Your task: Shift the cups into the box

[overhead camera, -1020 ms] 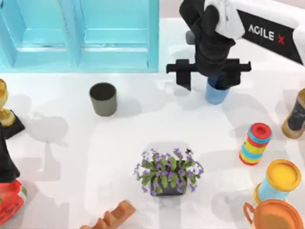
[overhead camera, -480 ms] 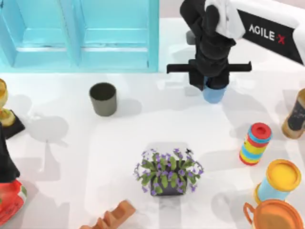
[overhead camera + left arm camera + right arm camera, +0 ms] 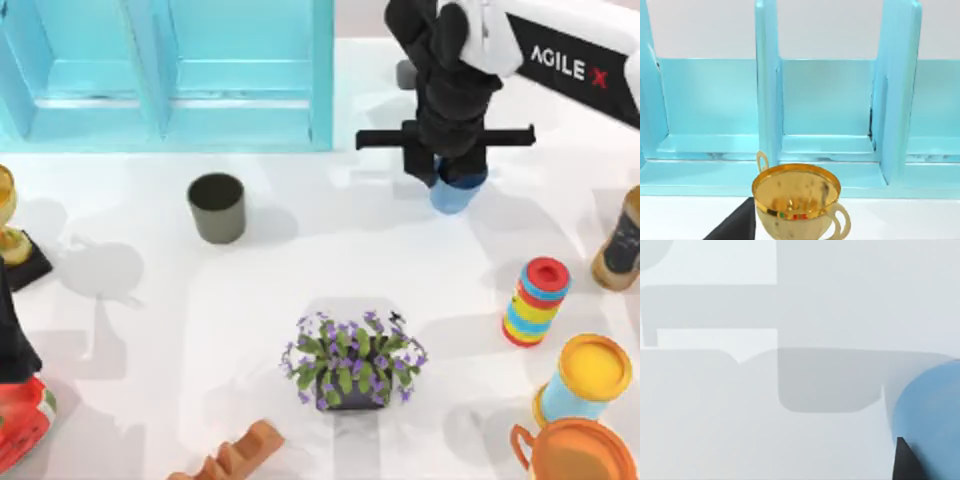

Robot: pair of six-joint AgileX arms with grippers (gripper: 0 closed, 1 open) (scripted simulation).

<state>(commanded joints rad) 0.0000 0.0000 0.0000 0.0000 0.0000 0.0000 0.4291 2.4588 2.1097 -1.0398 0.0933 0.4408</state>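
bright blue plastic cup (image 3: pixel 454 193), right of the tall cyan divided box (image 3: pixel 318 90), sits clamped in the right gripper (image 3: pixel 447 172); grasp step done, next lift clear and carry leftward over the wall

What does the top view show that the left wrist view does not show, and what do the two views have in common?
Top view alone: the right gripper closed on the blue cup just right of the box, the grey-olive cup standing in front of the box, the flower pot, the ring stack and the yellow-lidded canister. Left wrist view alone: the box's dividers seen from the side, with the cup of the gold trophy close up. Both share the cyan box and that trophy.
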